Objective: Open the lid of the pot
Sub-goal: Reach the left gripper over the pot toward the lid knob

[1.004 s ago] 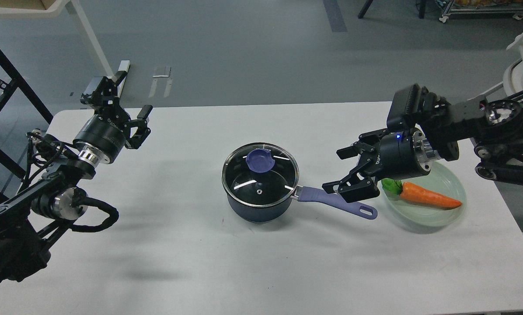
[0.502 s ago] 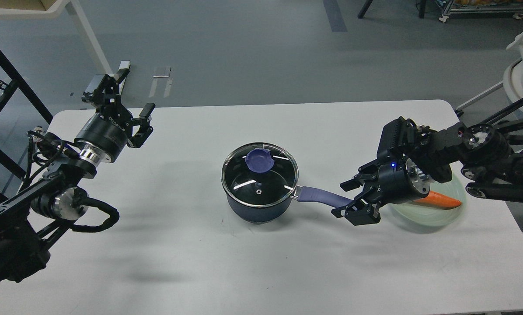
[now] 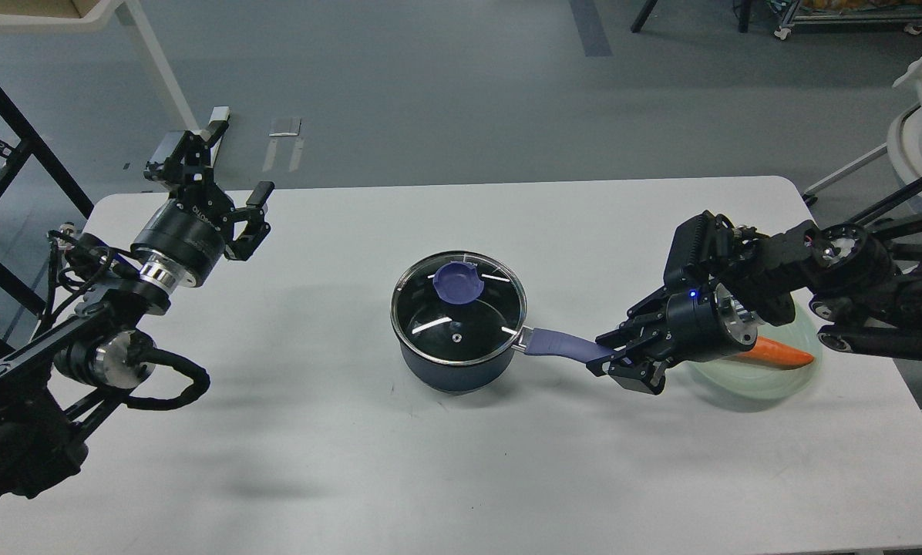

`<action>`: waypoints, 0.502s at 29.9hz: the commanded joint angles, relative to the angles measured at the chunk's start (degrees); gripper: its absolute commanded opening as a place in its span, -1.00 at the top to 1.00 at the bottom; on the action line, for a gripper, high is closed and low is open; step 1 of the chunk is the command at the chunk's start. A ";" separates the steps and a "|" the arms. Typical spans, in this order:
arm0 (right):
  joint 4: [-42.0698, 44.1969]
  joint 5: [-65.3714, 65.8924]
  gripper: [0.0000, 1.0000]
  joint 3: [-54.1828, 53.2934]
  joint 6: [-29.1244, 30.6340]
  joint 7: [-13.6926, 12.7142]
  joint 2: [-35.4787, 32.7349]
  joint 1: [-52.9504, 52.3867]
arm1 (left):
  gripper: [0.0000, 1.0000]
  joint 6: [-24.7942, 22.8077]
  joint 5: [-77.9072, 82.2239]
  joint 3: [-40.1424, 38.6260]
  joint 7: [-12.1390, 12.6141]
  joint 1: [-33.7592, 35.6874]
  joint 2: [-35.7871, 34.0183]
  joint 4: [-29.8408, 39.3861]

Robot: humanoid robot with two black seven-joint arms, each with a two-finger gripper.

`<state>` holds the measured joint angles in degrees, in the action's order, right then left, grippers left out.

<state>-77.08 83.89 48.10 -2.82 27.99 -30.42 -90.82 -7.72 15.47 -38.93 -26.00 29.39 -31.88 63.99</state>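
- Gripping the dark blue saucepan's purple handle [image 3: 565, 344], right gripper [image 3: 621, 359] pinches its far end.
- Glass lid with purple knob [image 3: 459, 282] sits on the saucepan [image 3: 453, 362], mid-table.
- Pale green plate [image 3: 777, 381] with orange carrot [image 3: 783, 354] lies behind that gripper, near the right edge.
- Left gripper [image 3: 230, 200] hovers spread at the far-left corner.

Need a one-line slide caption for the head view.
Right claw closed on the pot handle, glass lid on the pot, left claw open over the table corner.

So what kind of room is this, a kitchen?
More likely a lab or workshop than a kitchen: a plain white table on bare grey floor, with a lidded pot and a carrot set out.
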 commanded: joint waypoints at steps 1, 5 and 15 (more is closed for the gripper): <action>0.00 -0.05 0.21 0.33 0.00 0.01 -0.08 0.64 | -0.99 -0.01 0.00 0.00 0.07 0.06 -0.02 0.43; 0.08 -0.13 0.21 0.24 0.00 0.01 -0.08 0.90 | -0.99 -0.01 0.00 0.00 0.07 0.14 -0.02 0.70; 0.17 -0.13 0.44 0.33 0.00 0.01 -0.26 0.64 | -0.99 -0.27 12.53 0.00 -0.54 0.67 -3.61 3.15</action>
<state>-76.90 83.76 48.35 -2.82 28.02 -30.51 -89.92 -7.47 20.02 -38.93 -26.02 29.65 -33.39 65.69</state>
